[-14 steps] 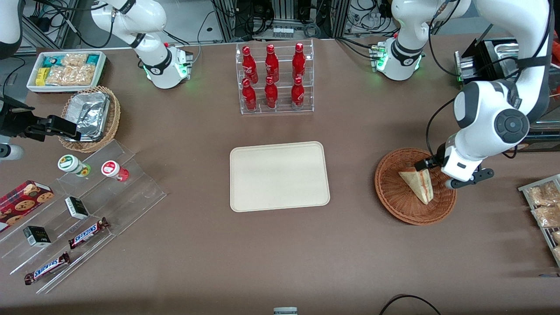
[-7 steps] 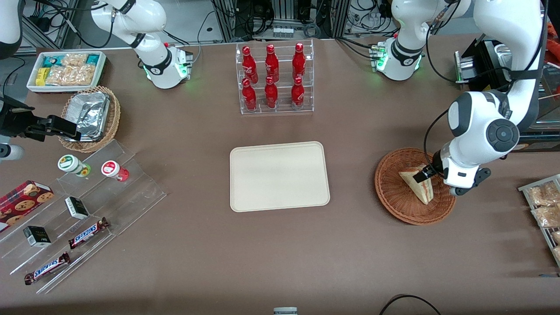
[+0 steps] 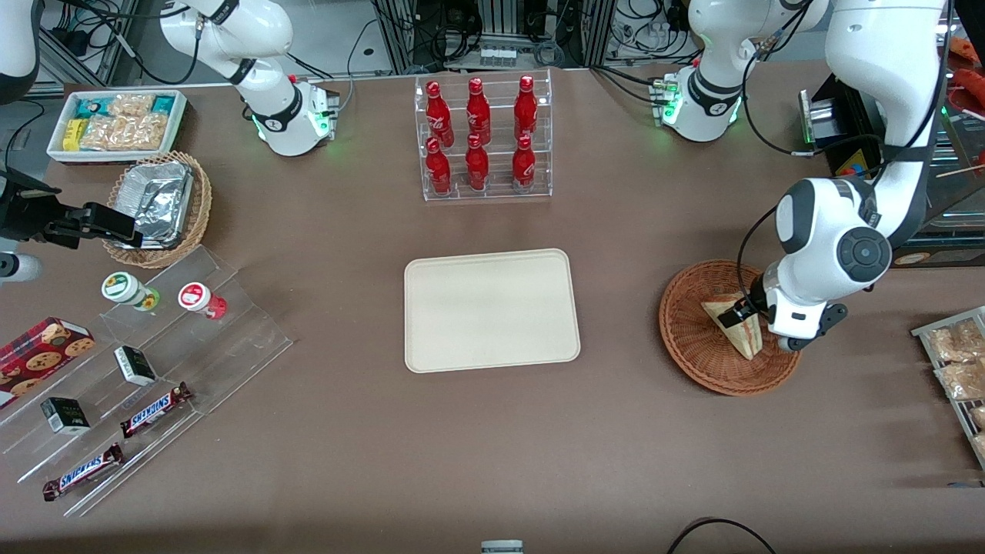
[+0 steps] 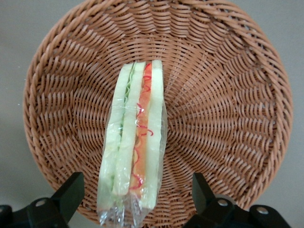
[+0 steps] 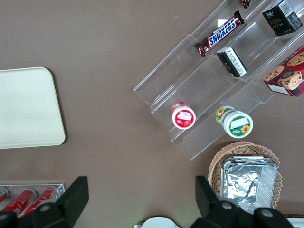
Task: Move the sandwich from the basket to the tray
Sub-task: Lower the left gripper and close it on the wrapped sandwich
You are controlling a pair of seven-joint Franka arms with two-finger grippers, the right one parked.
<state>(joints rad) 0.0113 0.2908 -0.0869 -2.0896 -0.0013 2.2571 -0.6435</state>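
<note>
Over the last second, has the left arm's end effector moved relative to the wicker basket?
Yes. The end effector has come down nearly straight toward the basket and now hangs open over the sandwich.

Reddish-brown woven basket [image 4: 228,85], pale sandwich [image 4: 135,142] with red and green layers, plain cream tray [image 3: 491,309].

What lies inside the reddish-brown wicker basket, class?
The basket holds one sandwich, wrapped in clear film, lying on its weave. The open claw hangs above it, a finger either side. The weave under the sandwich is covered.
</note>
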